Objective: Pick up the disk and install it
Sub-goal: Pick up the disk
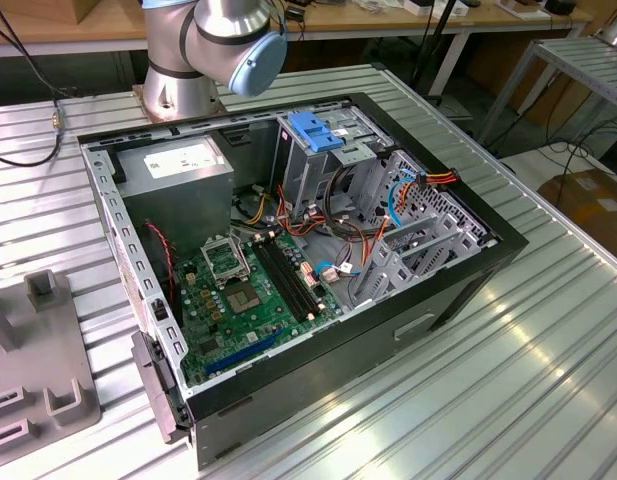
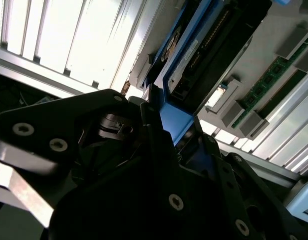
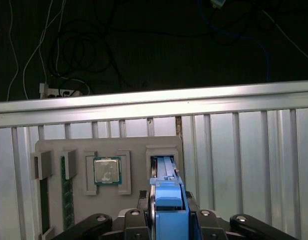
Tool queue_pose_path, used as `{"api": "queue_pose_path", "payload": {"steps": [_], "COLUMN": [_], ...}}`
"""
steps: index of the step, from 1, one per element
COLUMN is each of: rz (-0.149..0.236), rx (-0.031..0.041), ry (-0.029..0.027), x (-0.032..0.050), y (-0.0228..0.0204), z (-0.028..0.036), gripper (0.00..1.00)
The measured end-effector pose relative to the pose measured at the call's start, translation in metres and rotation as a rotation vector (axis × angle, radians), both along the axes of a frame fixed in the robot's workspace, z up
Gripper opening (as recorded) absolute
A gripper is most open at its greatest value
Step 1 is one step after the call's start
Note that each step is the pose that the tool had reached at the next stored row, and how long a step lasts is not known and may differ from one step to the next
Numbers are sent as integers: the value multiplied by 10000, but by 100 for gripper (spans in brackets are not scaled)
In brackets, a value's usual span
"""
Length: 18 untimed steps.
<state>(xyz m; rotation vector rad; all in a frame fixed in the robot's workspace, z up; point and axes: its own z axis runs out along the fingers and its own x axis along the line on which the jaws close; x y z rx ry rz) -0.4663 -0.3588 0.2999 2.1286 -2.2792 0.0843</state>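
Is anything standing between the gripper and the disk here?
Nothing visible does. In the first wrist view the gripper straddles the blue-framed disk, which stands in a slot of the grey tray; the processor lies aside.

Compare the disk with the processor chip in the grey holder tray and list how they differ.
The disk stands on edge in its slot; the processor chip lies flat, metal face up. The disk shows a light-blue plastic rail; the processor chip is silver-grey. The disk looks long and narrow from here; the processor chip is square. Both sit in recesses of the grey holder tray.
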Motion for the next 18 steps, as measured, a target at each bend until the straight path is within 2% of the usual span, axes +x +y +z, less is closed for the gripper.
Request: {"api": "queue_pose_path", "payload": {"steps": [6,10,18], "rz": [0,0,0], "rx": [2,1,1], "ry": [-4,-2,-1], "x": [0,0,0], "y": [0,0,0], "z": [6,82,296], "gripper": [37,37,37]}}
